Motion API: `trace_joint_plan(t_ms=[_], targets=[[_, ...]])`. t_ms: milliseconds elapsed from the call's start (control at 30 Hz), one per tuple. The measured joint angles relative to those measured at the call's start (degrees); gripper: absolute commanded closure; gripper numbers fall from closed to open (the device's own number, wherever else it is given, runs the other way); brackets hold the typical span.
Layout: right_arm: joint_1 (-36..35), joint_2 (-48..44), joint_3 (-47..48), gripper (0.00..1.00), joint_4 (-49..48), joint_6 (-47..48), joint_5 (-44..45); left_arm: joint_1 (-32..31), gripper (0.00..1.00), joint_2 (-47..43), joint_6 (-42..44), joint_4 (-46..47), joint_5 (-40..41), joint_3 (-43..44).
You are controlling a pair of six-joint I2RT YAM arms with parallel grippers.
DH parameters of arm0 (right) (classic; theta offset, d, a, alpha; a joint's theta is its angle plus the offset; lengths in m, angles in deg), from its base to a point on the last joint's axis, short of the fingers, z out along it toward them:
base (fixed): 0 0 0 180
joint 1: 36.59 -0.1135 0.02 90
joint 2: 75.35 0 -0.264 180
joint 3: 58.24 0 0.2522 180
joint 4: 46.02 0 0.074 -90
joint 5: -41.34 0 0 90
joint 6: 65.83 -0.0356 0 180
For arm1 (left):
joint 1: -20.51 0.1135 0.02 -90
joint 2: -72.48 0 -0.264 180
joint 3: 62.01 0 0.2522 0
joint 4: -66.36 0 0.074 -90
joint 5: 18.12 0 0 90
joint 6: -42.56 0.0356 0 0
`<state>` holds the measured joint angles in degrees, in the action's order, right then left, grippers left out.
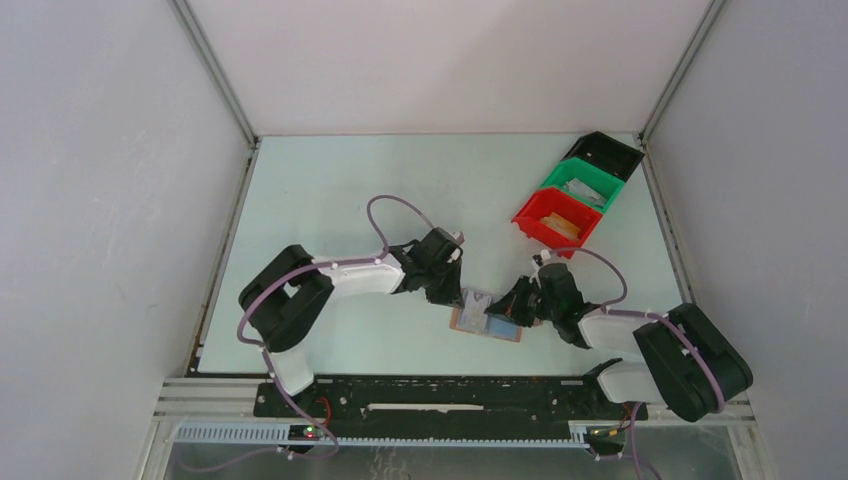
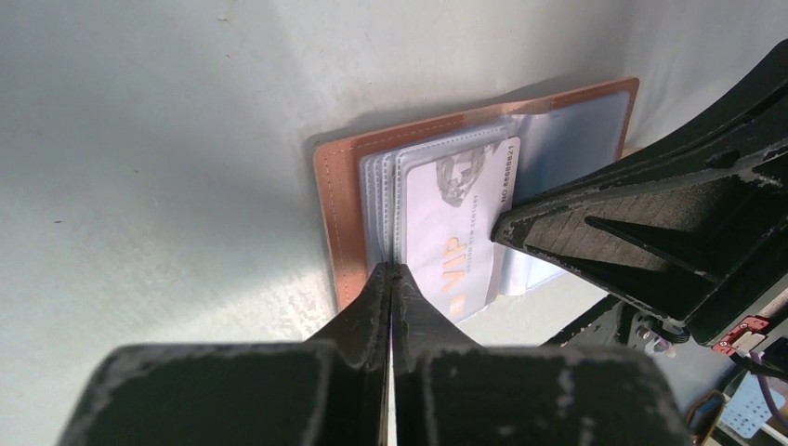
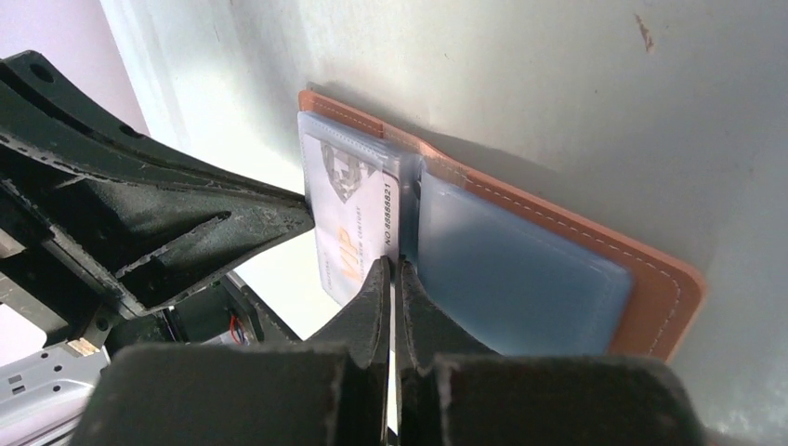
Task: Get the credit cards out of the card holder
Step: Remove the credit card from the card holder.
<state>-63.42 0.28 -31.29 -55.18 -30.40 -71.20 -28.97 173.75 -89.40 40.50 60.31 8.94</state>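
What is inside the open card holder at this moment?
The card holder lies open. Inside: a stack of clear sleeves, the top one holding a pale card printed VIP, and a blue-grey pocket on the other half. Whatever the lower sleeves hold is covered.

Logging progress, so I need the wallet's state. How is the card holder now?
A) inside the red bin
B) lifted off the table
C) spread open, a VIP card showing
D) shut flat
C: the card holder lies spread open, with the white VIP card showing in a clear sleeve.
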Motion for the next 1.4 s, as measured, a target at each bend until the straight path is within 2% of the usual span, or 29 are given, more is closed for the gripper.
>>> trace_joint_plan(t_ms=[633, 733, 967, 1167, 1300, 1400], targets=[[3.8, -6.1, -2.8, 0.99, 2.7, 0.7, -2.8, 0.0, 1.00, 1.5, -0.2, 2.6, -1.3, 0.5], [4.9, -6.8, -3.4, 0.91, 2.6, 0.7, -3.9, 0.0, 1.00, 1.6, -0.3, 2.9, -1.6, 0.5], [8.3, -8.0, -5.1, 0.83, 2.8, 1.1, -6.6, 0.0, 1.00, 1.8, -0.6, 3.4, -2.0, 0.5], [8.8, -6.2, -6.1, 0.59, -0.6, -0.2, -8.7, 0.0, 1.00, 1.9, -0.6, 3.7, -2.1, 0.5], [8.8, -4.0, -6.5, 0.53, -4.2, -1.7, -9.4, 0.0, 1.00, 1.9, -0.6, 3.7, -2.2, 0.5], [8.8, -3.7, -7.2, 0.51, -6.3, -2.9, -9.3, 0.0, 1.00, 1.9, -0.6, 3.7, -2.2, 0.5]])
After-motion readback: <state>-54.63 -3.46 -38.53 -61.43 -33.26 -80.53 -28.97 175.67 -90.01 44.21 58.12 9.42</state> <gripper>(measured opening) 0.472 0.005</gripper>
